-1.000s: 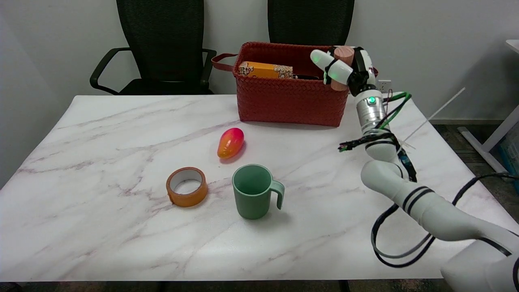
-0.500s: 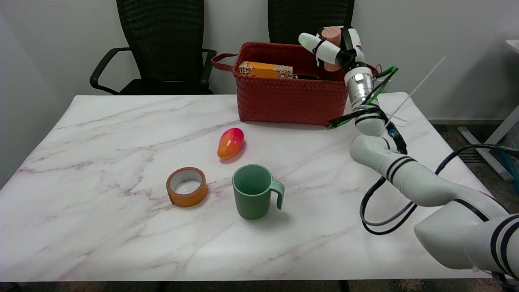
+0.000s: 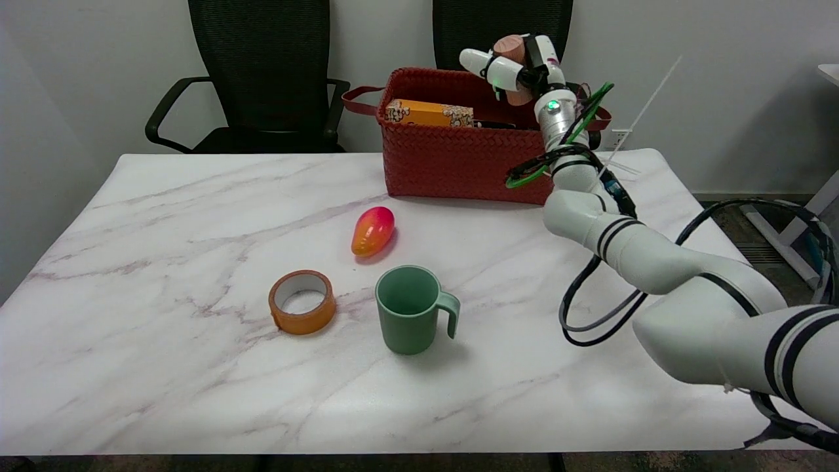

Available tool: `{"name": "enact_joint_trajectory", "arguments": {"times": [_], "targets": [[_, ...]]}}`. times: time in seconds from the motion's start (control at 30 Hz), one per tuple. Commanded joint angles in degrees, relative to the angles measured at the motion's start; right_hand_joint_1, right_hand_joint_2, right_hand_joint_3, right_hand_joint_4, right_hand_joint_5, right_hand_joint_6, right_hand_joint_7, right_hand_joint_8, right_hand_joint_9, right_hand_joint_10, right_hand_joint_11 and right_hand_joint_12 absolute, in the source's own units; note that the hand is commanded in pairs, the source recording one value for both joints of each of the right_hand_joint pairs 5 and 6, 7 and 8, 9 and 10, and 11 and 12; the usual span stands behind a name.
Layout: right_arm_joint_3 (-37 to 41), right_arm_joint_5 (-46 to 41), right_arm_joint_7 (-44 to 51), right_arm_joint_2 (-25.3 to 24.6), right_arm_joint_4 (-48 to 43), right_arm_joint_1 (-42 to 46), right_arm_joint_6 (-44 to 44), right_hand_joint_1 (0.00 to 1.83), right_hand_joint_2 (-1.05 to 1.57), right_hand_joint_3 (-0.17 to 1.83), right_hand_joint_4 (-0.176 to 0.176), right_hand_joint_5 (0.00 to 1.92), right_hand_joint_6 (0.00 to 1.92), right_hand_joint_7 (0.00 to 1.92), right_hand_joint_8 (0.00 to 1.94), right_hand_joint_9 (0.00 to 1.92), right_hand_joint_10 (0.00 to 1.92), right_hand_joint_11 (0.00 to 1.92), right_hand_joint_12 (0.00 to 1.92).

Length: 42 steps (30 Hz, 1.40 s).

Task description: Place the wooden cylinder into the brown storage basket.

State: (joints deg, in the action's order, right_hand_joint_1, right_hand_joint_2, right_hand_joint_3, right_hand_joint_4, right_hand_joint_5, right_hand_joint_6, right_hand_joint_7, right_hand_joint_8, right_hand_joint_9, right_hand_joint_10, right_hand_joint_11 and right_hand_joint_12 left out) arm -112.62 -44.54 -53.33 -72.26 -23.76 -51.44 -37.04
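Note:
My right hand (image 3: 518, 69) grips the wooden cylinder (image 3: 510, 49), a pale brown peg held roughly upright with its top showing above the fingers. Hand and cylinder hover over the right part of the brown woven storage basket (image 3: 459, 160), which stands at the far side of the table. The cylinder's lower end (image 3: 519, 98) shows below the fingers, above the basket's opening.
Inside the basket lies an orange box (image 3: 429, 113). On the marble table (image 3: 164, 216) sit a red-orange mango (image 3: 372, 231), an orange tape roll (image 3: 301, 301) and a green mug (image 3: 411, 309). Two black chairs (image 3: 262, 72) stand behind the table.
My right arm has reached farther forward and left, carrying the cylinder from beside the basket's right end to above its opening, and a little higher.

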Motion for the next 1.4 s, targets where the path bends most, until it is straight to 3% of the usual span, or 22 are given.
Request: {"name": "enact_joint_trajectory", "arguments": {"times": [0.03,0.4,0.53,0.73,1.0,1.13,1.27,1.33,1.4], "targets": [[-0.6,-4.62,19.33,-5.03,11.87,-8.67,3.67,0.81,0.94,-0.17,0.0,1.6,1.6,1.8,1.8,1.63,1.63,1.92,1.92],[-0.03,-7.45,27.06,-4.48,11.95,-8.11,3.43,0.73,1.24,-0.17,0.0,1.59,1.59,1.73,1.73,1.55,1.55,1.91,1.91],[0.04,-7.45,31.19,-4.48,11.95,-8.11,3.35,0.7,1.37,-0.17,0.0,1.47,1.47,1.7,1.7,1.51,1.51,1.92,1.92],[0.04,-7.45,38.48,-4.48,11.95,-8.1,2.87,0.68,1.41,-0.17,0.0,1.41,1.41,1.67,1.67,1.48,1.48,1.89,1.89],[0.0,-7.45,40.53,-4.0,11.95,-7.85,2.87,0.66,1.45,-0.17,0.0,1.36,1.36,1.64,1.64,1.45,1.45,1.86,1.86],[-0.52,-7.45,44.82,-4.08,11.95,-7.62,3.03,0.65,1.46,-0.17,0.0,1.23,1.23,1.54,1.54,1.31,1.31,1.8,1.8],[-0.25,-7.45,45.94,-4.08,11.95,-7.37,3.35,0.64,1.42,-0.17,0.0,0.97,0.97,1.22,1.22,0.88,0.88,1.53,1.53],[-0.04,-7.45,45.83,-4.07,11.95,-7.2,3.48,0.67,1.35,-0.17,0.0,0.8,0.8,0.86,0.86,0.67,0.67,1.23,1.23],[0.04,-8.04,45.46,-4.0,11.95,-6.98,4.1,0.65,1.29,-0.17,0.0,0.55,0.55,0.63,0.63,0.56,0.56,1.08,1.08]]}}
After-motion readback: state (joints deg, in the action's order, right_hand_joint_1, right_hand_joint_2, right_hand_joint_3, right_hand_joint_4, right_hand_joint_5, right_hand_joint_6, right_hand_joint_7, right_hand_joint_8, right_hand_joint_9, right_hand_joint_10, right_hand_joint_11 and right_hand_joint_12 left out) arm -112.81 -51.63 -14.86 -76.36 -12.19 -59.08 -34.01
